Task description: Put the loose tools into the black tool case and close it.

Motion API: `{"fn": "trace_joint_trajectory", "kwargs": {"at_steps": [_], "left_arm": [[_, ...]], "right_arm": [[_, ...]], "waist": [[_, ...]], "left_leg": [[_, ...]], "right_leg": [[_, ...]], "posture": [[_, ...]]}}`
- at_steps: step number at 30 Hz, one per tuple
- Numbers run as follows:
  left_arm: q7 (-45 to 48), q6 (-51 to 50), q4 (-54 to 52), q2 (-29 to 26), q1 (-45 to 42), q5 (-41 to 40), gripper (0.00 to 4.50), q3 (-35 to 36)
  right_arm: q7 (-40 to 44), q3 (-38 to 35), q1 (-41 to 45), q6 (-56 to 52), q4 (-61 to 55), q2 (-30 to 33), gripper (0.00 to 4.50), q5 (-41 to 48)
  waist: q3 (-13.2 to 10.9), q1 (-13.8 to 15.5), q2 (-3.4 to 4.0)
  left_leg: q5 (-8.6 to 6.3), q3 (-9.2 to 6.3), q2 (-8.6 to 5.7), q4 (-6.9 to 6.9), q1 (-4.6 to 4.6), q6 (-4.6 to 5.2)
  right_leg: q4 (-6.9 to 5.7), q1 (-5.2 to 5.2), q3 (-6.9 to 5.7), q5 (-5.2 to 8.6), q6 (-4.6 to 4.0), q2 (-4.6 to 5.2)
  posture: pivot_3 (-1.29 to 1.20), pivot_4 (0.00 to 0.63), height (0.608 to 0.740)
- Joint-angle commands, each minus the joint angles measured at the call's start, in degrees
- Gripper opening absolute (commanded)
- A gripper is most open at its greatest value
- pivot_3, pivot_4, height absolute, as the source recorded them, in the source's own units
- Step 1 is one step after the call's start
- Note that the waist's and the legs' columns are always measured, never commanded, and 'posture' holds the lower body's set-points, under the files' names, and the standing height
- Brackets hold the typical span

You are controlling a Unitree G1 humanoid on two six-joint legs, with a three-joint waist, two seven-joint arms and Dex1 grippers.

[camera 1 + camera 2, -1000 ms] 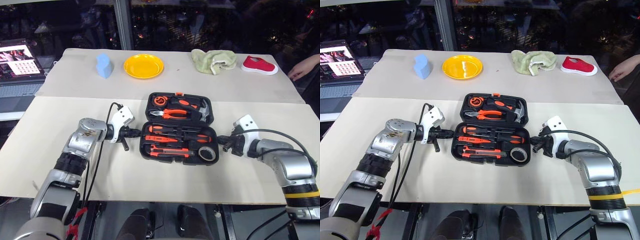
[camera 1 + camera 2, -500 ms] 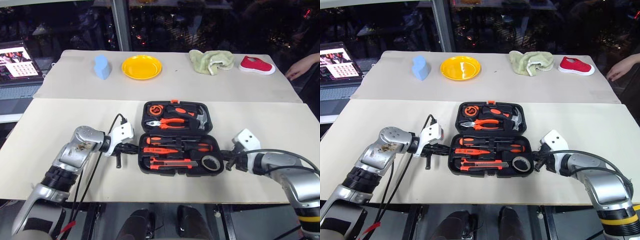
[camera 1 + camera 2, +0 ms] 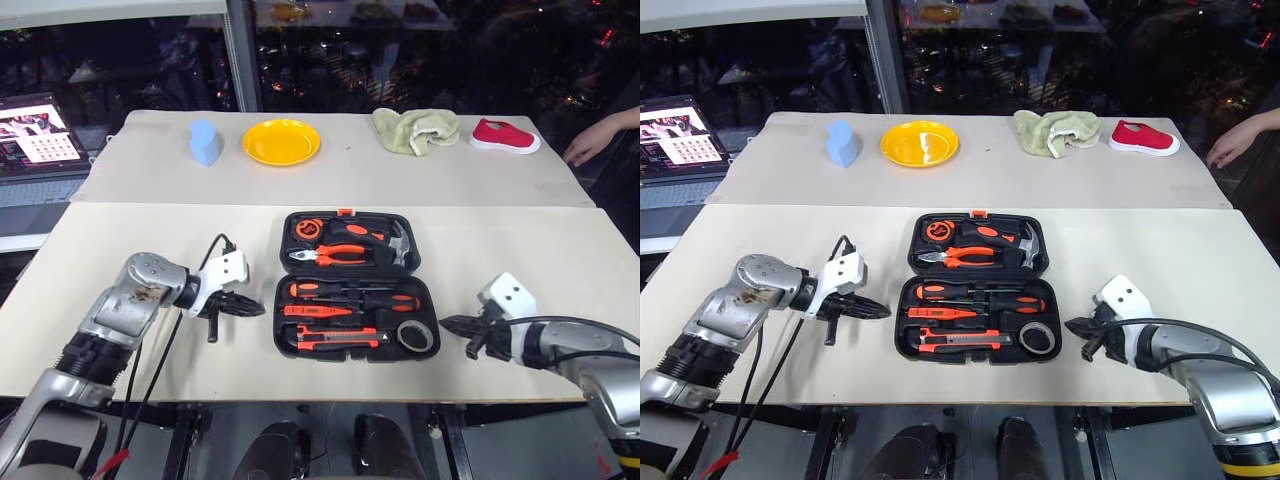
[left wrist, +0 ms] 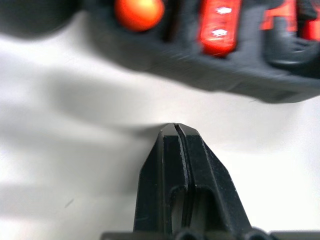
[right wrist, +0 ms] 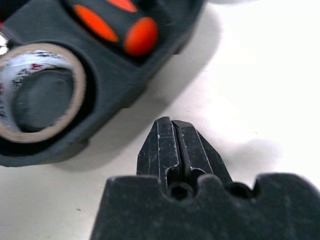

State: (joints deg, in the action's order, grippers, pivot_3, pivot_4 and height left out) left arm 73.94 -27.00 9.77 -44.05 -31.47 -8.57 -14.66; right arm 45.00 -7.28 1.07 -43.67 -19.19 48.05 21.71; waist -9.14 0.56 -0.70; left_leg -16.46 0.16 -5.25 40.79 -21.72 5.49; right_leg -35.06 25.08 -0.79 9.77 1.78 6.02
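Beige table, open tool case central, grippers flanking apart

The robot's left arm reaches in from the lower left, its silver elbow housing raised and its white-capped wrist angled inward toward the middle. The left pincer, a pair of slim black fingers, points to the robot's right and slightly downward, low above the beige tabletop. Its two fingers are pressed flat together, with nothing between them.

The right arm comes in from the lower right, its grey forearm bent across the near edge and a black cable looping over it. The right pincer points toward the robot's left, low over the tabletop. Its fingers meet along their whole length and grip nothing.
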Motion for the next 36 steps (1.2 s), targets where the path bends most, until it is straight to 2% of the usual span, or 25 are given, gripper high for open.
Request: {"fn": "trace_joint_trajectory", "kwargs": {"at_steps": [1,5,10,12,17,22,28,33,36], "left_arm": [[-1.9,-4.7,-0.7,3.3,-3.7,-2.7,0.03,2.0],[-1.6,-2.8,-1.7,4.5,-3.1,-1.2,0.03,-0.1],[-1.4,-5.1,-4.0,5.8,-2.8,-2.4,0.03,-0.2],[-0.9,-6.1,-5.7,5.8,-2.3,-3.4,0.03,0.2],[-0.5,-7.4,-7.9,5.5,-1.6,-3.9,0.03,0.6],[0.9,-8.4,-10.4,4.5,-0.3,-4.7,0.03,0.5],[5.8,-6.9,-15.8,-0.6,5.1,-4.9,0.03,-2.0],[4.3,-3.5,-14.2,-2.9,8.6,-1.5,0.03,-2.8],[2.2,-3.8,-11.6,-2.8,7.7,-1.0,0.03,-1.8]], "right_arm": [[-0.2,-1.8,4.6,0.6,0.6,0.2,0.00,0.8],[0.0,0.1,7.5,0.0,0.7,-0.5,0.00,0.9],[-0.3,1.0,9.7,-2.2,-1.3,-1.8,0.00,2.7],[-0.4,0.5,9.7,-4.1,-2.7,-2.3,0.00,4.2],[-0.6,-0.1,8.5,-5.6,-4.6,-2.2,0.00,5.0],[1.4,-1.4,4.4,-5.2,-7.5,-1.0,0.00,5.8],[1.3,-3.7,-0.2,-5.6,-10.3,-0.9,0.00,7.4],[0.9,-6.2,-4.4,-5.2,-11.6,-0.6,0.00,7.1],[0.3,-7.5,-6.6,-4.6,-12.2,-0.4,0.00,6.9]], "waist": [[0.0,0.1,-0.03],[0.0,0.1,-0.03],[0.0,0.1,-0.03],[0.0,0.1,-0.03],[0.0,0.1,-0.03],[0.0,0.2,-0.03],[0.0,0.1,-0.02],[0.0,0.2,-0.01],[0.0,0.2,0.00]], "left_leg": [[0.03,0.00,0.00,0.06,-0.08,0.03],[0.30,0.00,-0.01,0.04,-0.21,-0.24],[0.31,-0.02,-0.06,-0.03,-0.83,-0.20],[0.32,0.00,-0.09,0.05,-1.14,-0.20],[0.32,-0.02,-0.10,0.03,-1.19,-0.20],[0.32,-0.02,-0.10,0.02,-1.19,-0.20],[0.30,-0.05,-0.10,-0.06,-1.16,-0.18],[0.34,-0.01,-0.09,-0.01,-1.11,-0.25],[0.32,-0.07,-0.03,-0.04,-0.88,-0.25]], "right_leg": [[-0.01,0.03,0.00,-0.01,0.01,-0.03],[-0.03,0.07,0.02,-0.03,-0.01,-0.02],[-0.03,0.74,0.01,-0.04,-0.04,0.01],[-0.06,1.06,0.01,-0.05,-0.04,0.04],[-0.05,1.10,0.03,-0.05,-0.04,0.05],[-0.04,1.09,0.01,-0.05,-0.04,0.05],[0.00,1.08,0.03,-0.05,-0.05,0.04],[-0.01,1.01,0.03,-0.05,-0.05,0.07],[-0.01,0.78,0.10,-0.01,-0.10,0.08]], "posture": [[0.00,0.150,0.740],[0.00,0.150,0.740],[0.00,0.150,0.740],[0.00,0.150,0.740],[0.00,0.150,0.740],[0.00,0.150,0.740],[0.00,0.150,0.740],[0.00,0.150,0.740],[0.00,0.150,0.740]]}}
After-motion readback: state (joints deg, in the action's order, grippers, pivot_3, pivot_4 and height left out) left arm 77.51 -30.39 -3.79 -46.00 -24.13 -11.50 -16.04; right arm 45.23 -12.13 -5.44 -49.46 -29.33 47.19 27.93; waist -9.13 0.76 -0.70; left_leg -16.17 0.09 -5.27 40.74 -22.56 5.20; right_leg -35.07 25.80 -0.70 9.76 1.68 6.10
